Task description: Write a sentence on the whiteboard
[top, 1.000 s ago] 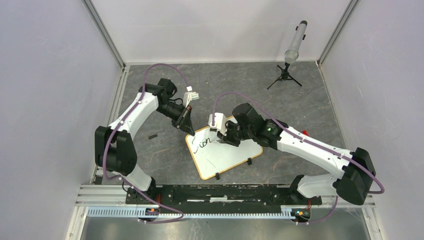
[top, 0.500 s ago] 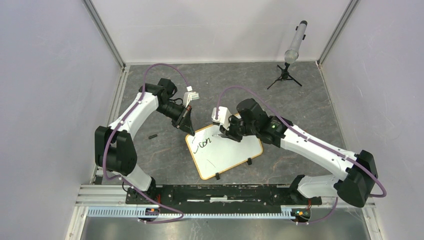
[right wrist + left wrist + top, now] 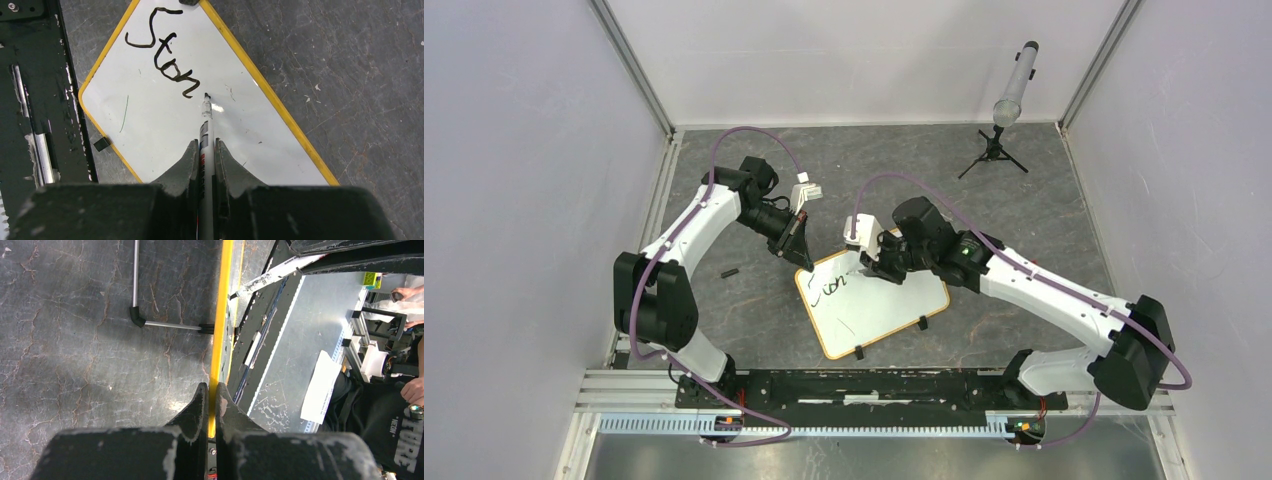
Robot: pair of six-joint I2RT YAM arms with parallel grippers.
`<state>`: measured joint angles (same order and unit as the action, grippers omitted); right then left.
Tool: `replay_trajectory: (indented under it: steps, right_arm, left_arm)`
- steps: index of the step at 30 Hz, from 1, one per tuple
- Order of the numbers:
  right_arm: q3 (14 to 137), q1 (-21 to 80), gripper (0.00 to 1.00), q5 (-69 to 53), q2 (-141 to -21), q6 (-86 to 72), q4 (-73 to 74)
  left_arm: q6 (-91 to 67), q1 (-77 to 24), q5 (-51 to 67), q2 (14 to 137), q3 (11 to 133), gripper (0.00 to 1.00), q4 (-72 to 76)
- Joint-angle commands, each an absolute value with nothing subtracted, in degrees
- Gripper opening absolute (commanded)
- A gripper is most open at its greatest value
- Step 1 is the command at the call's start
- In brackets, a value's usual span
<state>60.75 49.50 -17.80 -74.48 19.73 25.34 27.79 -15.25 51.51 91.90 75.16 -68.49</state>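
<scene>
I find the whiteboard (image 3: pixel 886 302) propped up at a slant on the table between my two arms. My left gripper (image 3: pixel 212 391) is pinched tight on its yellow frame edge. My right gripper (image 3: pixel 205 146) clamps a marker (image 3: pixel 206 117), its tip at the white face just past the letters "Ston"; contact unconfirmed. Grey mottled table (image 3: pixel 1044 210), white walls, a tripod-mounted cylinder (image 3: pixel 1014 85) at the far right.
</scene>
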Motion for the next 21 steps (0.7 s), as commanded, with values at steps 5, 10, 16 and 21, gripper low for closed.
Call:
replay_trajectory:
  steps: [5,10,16,21]
  right_arm:
    - [62.73,50.12,0.0,-17.66,-75.51,19.86,23.74]
    - [60.54,50.88,0.0,-17.79,-75.11,20.13,23.9]
    - [58.68,51.28,0.0,-17.8,-74.28,20.29,24.07]
    - [58.2,51.28,0.0,-17.0,-73.42,20.94,24.77]
  left_arm:
    - [26.52,-15.55,50.09,91.91,76.03,0.02,-68.36]
    - [26.54,-15.56,50.01,92.03,75.94,0.02,-68.37]
    - [26.58,-15.56,49.93,92.12,75.94,0.02,-68.41]
    - [26.6,-15.56,49.83,92.06,75.94,0.02,-68.38]
